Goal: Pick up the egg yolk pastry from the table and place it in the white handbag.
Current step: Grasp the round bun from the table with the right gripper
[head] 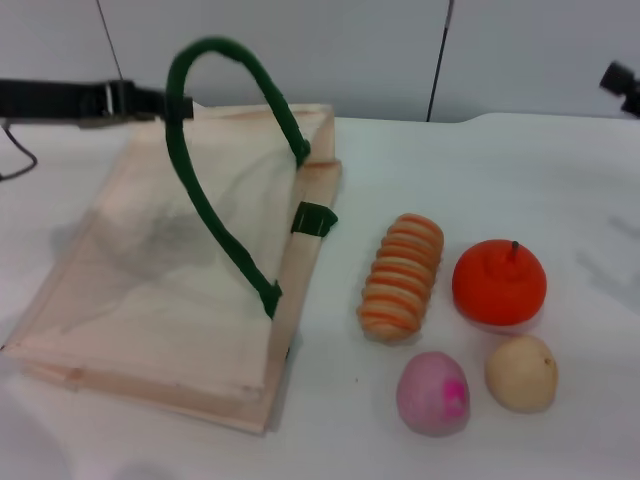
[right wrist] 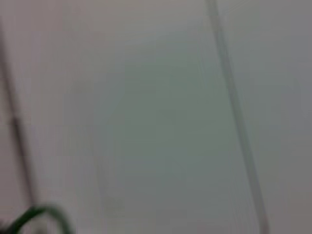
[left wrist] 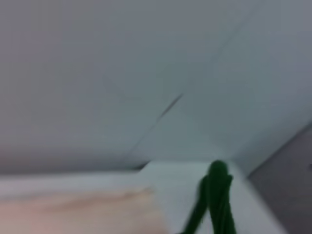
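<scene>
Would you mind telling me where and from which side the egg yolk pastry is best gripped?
Probably from straight above, fingers closing across the widest part of the egg yolk pastry. It is a small smooth ball, so any lower grip would likely slip. The pink ball sits close on its left and the orange fruit just behind, so close along the free diagonal.

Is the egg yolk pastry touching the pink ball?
Apart. The head view shows a strip of bare table between the egg yolk pastry and the pink ball.
</scene>
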Action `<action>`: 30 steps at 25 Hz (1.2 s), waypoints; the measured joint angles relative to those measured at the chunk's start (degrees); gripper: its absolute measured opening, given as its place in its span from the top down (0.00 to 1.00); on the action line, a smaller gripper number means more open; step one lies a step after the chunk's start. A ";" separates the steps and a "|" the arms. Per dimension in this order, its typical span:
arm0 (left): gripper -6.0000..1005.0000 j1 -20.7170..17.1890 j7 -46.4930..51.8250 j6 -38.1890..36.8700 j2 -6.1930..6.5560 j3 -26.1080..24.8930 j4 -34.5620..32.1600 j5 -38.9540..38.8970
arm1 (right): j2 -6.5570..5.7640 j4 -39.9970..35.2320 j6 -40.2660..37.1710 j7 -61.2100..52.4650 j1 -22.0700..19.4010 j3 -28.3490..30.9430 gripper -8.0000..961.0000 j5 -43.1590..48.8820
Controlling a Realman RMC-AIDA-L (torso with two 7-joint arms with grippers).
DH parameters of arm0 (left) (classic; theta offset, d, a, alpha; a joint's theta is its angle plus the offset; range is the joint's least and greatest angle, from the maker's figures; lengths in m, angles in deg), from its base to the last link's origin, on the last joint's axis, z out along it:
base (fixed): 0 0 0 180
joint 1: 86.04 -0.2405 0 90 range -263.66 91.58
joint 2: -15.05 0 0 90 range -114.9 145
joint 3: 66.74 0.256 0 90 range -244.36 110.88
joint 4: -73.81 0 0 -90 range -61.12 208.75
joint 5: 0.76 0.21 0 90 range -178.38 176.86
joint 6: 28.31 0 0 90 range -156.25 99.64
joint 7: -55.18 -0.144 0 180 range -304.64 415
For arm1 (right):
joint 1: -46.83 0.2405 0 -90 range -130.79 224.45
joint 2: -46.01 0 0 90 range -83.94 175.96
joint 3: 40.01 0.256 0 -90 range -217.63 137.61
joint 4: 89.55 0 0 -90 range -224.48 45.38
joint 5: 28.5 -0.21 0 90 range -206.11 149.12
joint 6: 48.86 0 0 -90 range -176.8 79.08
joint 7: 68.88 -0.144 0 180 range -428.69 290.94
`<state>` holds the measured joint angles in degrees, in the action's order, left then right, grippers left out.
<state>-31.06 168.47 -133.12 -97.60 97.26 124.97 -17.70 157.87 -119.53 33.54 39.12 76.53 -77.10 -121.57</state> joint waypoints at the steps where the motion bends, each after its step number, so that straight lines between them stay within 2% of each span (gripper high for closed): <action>1: 0.86 -0.50 -0.45 -1.65 0.29 0.00 -0.20 -2.13 | -0.69 -0.14 2.12 -0.33 0.01 0.00 0.13 1.65; 2: 0.86 -1.09 -0.94 -3.29 0.61 0.00 -0.54 -4.48 | -1.40 -0.94 5.32 -0.94 0.01 0.00 0.13 4.65; 6: 0.86 -3.44 -2.00 -7.52 1.99 0.00 -3.23 -12.52 | -1.15 -4.22 7.34 -3.11 0.01 0.00 0.13 10.20; 10: 0.86 -4.64 -2.88 -10.38 3.33 0.00 -6.48 -17.33 | 1.34 -10.95 8.65 -7.11 0.01 -0.06 0.13 20.20; 12: 0.86 -4.81 -3.18 -11.15 3.69 0.00 -7.23 -18.18 | 3.13 -14.71 8.93 -8.76 0.00 -0.03 0.13 25.31; 14: 0.86 -4.90 -3.30 -11.33 3.78 0.00 -7.36 -18.42 | 4.16 -16.87 9.01 -10.32 0.04 -0.14 0.13 29.54; 20: 0.86 -5.26 -3.44 -11.45 3.91 0.00 -7.45 -18.99 | 4.16 -17.80 13.12 -12.59 -0.46 -0.10 0.14 34.09; 30: 0.86 -5.86 -2.95 -11.51 4.44 0.00 -7.40 -21.25 | 4.59 -17.95 10.74 -16.38 -0.28 -1.07 0.14 44.60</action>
<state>-36.92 165.52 -144.63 -93.16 97.26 117.57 -38.94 162.46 -137.48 44.29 22.75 76.25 -78.17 -76.97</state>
